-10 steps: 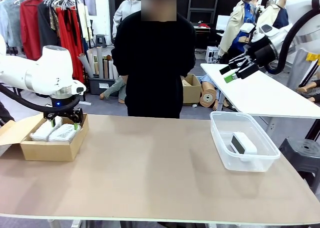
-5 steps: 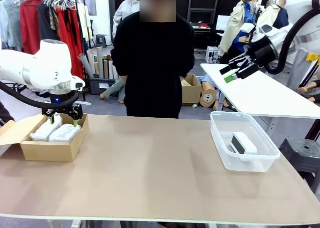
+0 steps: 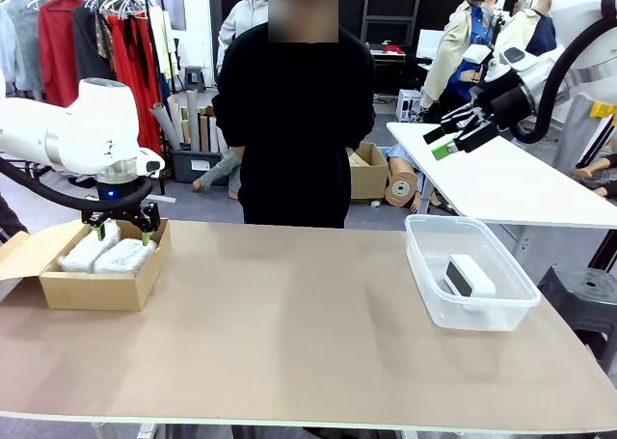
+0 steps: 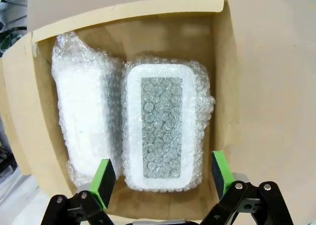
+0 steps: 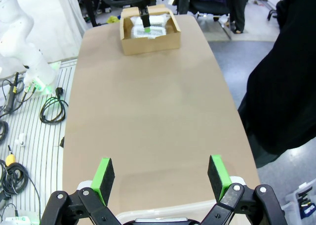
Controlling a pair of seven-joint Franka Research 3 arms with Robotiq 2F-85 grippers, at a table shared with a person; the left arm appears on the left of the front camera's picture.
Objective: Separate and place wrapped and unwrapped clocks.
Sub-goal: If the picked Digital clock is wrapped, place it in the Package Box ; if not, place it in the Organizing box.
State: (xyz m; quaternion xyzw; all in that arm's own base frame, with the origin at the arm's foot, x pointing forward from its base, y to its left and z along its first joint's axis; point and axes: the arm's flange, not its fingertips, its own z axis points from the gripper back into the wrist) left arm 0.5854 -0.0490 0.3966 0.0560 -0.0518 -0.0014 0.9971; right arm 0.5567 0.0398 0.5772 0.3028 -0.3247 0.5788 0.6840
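Observation:
Two wrapped clocks [image 3: 89, 249] [image 3: 125, 256] lie side by side in an open cardboard box [image 3: 96, 292] at the table's left end. My left gripper [image 3: 121, 229] hangs open just above them, holding nothing. From its wrist, the bubble-wrapped clock [image 4: 165, 131] with its screen up lies between the open fingers of the left gripper [image 4: 162, 175], with the other bundle [image 4: 86, 111] beside it. The unwrapped clock [image 3: 469, 275], white with a dark screen, lies in a clear plastic bin [image 3: 482, 315] at the right. My right gripper [image 3: 453, 136] is raised high at the right, open and empty.
A person in black [image 3: 294, 111] stands at the far edge of the brown table [image 3: 289, 323]. In the right wrist view the right gripper [image 5: 160, 176] looks down the tabletop [image 5: 148, 116] toward the cardboard box [image 5: 150, 42]. A white side table [image 3: 501, 183] stands beyond the bin.
My left gripper has risen slightly out of the box, still open and empty. The right arm and the clocks have stayed put.

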